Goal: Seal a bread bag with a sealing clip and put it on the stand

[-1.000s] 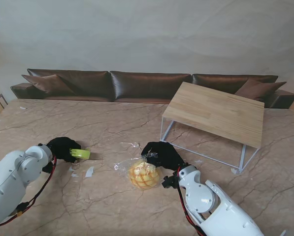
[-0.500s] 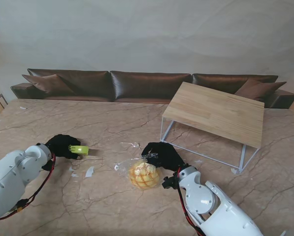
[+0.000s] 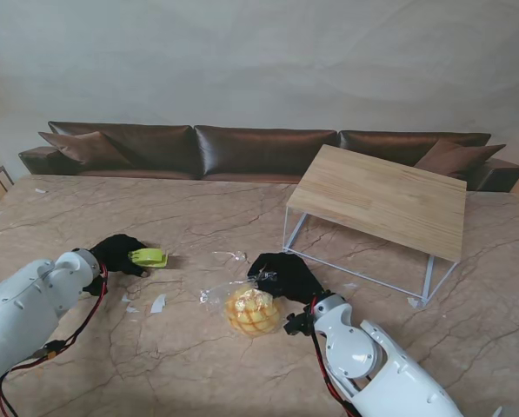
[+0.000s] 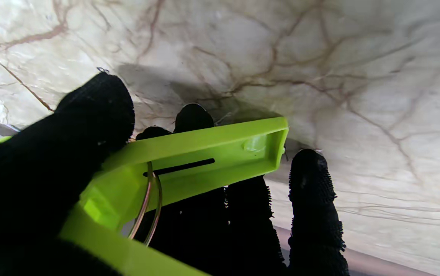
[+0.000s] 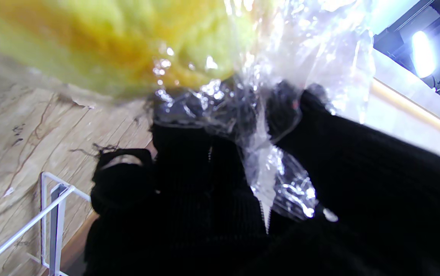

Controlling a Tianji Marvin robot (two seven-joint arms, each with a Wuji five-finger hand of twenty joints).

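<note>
A clear bread bag [image 3: 246,307] with a yellow bun inside lies on the marble table in front of me. My right hand [image 3: 285,274], in a black glove, is shut on the bag's gathered neck; in the right wrist view the crumpled plastic [image 5: 269,153] runs between its fingers [image 5: 181,126]. My left hand [image 3: 118,254] is shut on a lime-green sealing clip [image 3: 148,257], held left of the bag. In the left wrist view the clip [image 4: 189,161] lies between thumb and fingers [image 4: 311,184], with its metal ring showing. The wooden-topped stand [image 3: 381,198] on white wire legs sits to the far right.
Small scraps of clear plastic [image 3: 157,303] lie on the table between my left hand and the bag, and another bit [image 3: 230,255] lies farther out. A brown sofa [image 3: 259,148] runs along the table's far edge. The stand's white leg [image 5: 51,214] shows beside my right hand.
My left hand has carried the green clip to the right and slightly farther from me, closer to the bag. The right hand and bag have shifted only slightly.
</note>
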